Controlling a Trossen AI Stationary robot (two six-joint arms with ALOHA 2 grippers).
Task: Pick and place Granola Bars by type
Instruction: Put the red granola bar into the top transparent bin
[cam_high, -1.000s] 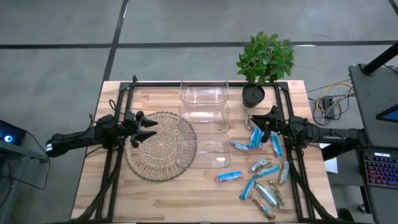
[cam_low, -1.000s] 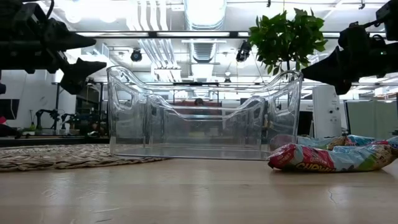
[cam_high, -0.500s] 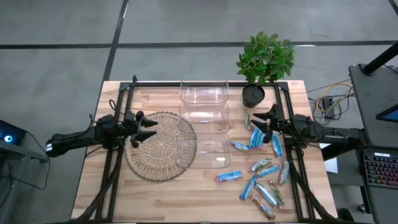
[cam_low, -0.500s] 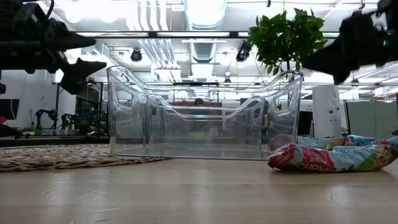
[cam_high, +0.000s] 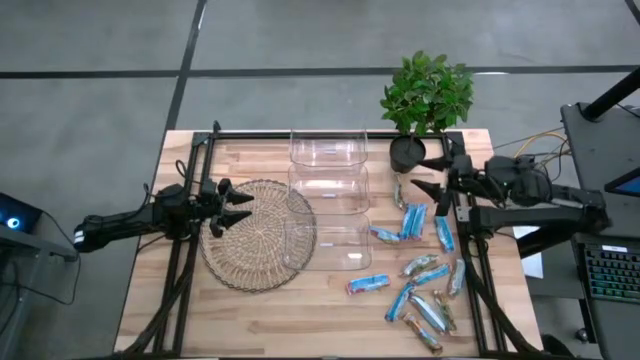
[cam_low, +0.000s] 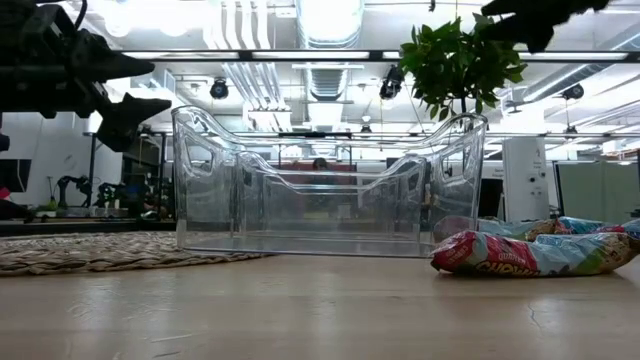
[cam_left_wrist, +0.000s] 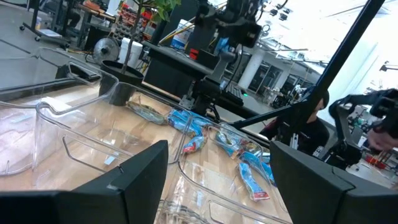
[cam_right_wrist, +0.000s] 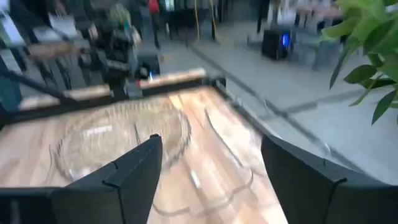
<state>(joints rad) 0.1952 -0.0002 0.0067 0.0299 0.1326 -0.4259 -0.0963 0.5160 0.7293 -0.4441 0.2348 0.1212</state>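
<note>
Several granola bars (cam_high: 425, 270), mostly blue with some tan ones, lie scattered on the wooden table's right side; a pink-ended bar (cam_high: 368, 284) lies nearer the middle and shows in the low view (cam_low: 500, 255). A tan bar (cam_high: 400, 189) lies by the plant pot. My right gripper (cam_high: 432, 180) is open and empty, raised above the far end of the bars near the plant. My left gripper (cam_high: 238, 208) is open and empty over the woven mat (cam_high: 255, 235).
Three clear plastic bins (cam_high: 328, 200) stand in a row down the table's middle. A potted plant (cam_high: 422, 100) stands at the far right. A black frame (cam_high: 200, 160) runs round the table. A person sits beyond the table in the left wrist view (cam_left_wrist: 311, 124).
My right gripper has risen from just above the bars and drawn back toward the table's right and far edge, near the plant. It stays open and empty. My left gripper has kept still.
</note>
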